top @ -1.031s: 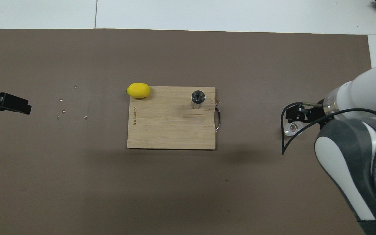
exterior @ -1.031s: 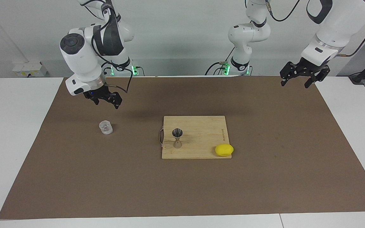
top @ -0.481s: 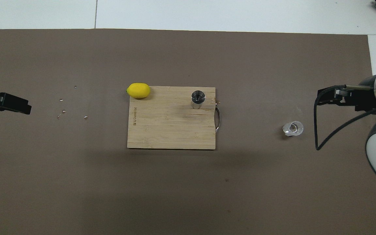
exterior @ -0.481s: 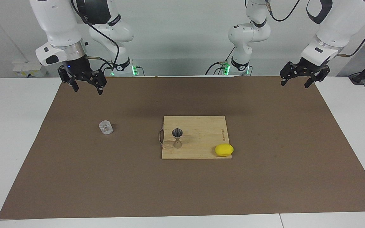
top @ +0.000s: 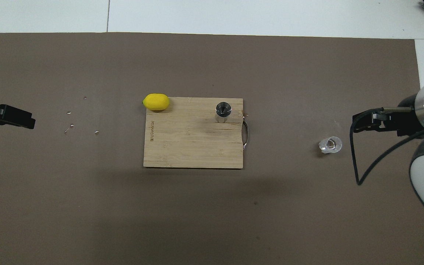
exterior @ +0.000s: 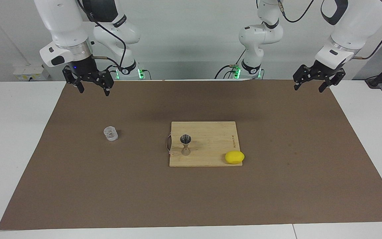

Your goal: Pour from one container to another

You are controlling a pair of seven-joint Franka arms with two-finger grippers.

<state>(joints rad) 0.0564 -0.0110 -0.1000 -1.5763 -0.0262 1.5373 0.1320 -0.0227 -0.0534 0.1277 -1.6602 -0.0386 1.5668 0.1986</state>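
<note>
The clear glass cup (exterior: pixel 110 133) stands upright on the brown mat toward the right arm's end; it also shows in the overhead view (top: pixel 331 145). The steel jigger (exterior: pixel 185 145) stands upright on the wooden board (exterior: pixel 211 132), on the part of the board toward the right arm's end (top: pixel 223 111). My right gripper (exterior: pixel 93 92) is open and empty, raised over the mat well above the cup and apart from it (top: pixel 363 124). My left gripper (exterior: pixel 307 89) is open and empty and waits raised over the mat at the left arm's end (top: pixel 24 119).
A yellow lemon (exterior: pixel 234 157) lies at the board's corner farthest from the robots, toward the left arm's end (top: pixel 156 102). The board has a metal handle (top: pixel 246 135) on its side toward the cup. A few small specks (top: pixel 71 126) lie on the mat near the left gripper.
My right gripper has risen from just over the cup and drawn back toward the right arm's end. The cup stays standing on the mat. The left arm has not moved.
</note>
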